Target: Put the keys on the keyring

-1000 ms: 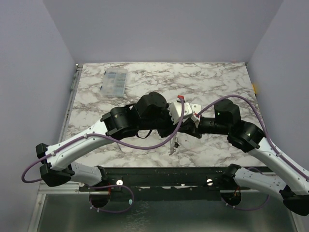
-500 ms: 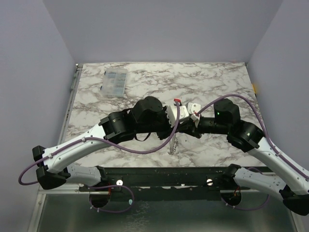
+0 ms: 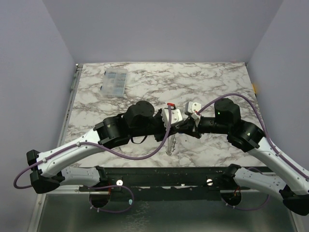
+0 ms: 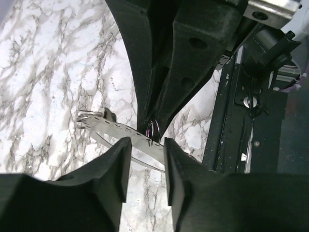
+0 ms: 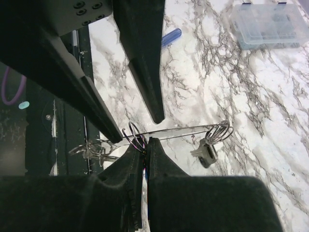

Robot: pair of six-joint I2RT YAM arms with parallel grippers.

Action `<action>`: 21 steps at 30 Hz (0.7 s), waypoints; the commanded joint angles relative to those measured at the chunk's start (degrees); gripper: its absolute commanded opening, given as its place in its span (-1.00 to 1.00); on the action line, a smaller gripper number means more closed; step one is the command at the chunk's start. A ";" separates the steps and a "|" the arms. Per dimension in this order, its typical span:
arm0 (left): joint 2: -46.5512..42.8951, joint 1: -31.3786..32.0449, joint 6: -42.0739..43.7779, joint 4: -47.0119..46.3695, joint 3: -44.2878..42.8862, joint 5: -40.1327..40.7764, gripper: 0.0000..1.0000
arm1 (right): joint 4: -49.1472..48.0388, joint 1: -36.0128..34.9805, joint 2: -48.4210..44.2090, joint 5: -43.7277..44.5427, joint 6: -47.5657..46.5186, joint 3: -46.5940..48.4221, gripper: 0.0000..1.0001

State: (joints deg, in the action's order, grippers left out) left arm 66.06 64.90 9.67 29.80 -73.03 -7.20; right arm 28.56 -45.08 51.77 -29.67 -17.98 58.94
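Note:
The keyring's pale band (image 5: pixel 183 131) hangs from my right gripper and shows as a pale strip in the left wrist view (image 4: pixel 120 134) and the top view (image 3: pixel 171 143). My right gripper (image 5: pixel 145 145) is shut on its small thin metal ring (image 5: pixel 134 137), also seen in the left wrist view (image 4: pixel 153 131). A key with a dark head (image 5: pixel 204 150) hangs from a wire coil (image 5: pixel 220 130) at the band's far end. My left gripper (image 4: pixel 145 157) is open and empty, its fingers (image 5: pixel 145 67) just short of the band and ring. The two grippers meet at the table's middle (image 3: pixel 182 126).
A clear plastic box (image 3: pixel 115 82) lies at the back left, also in the right wrist view (image 5: pixel 270 23). A small blue thing (image 5: pixel 171 36) lies on the marble. The black frame rail (image 4: pixel 241 111) runs along the table's near edge.
My left arm has shifted to the left and toward the near edge, its fingers still beside the right gripper. The right arm has held still with the ring.

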 commanded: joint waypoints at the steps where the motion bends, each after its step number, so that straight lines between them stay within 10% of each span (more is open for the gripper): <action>1: -2.39 0.22 0.70 -2.90 -0.53 -0.60 -0.14 | -1.62 -0.45 0.09 -1.74 0.79 2.02 -0.99; 21: -1.78 0.22 0.11 -6.22 0.26 -3.88 -0.30 | -1.35 -0.45 0.11 -2.94 1.00 3.01 -0.99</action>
State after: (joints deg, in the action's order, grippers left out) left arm 63.83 64.88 10.09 25.76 -73.06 -8.82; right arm 28.58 -45.08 52.45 -30.50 -17.54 60.01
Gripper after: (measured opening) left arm 0.361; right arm 0.081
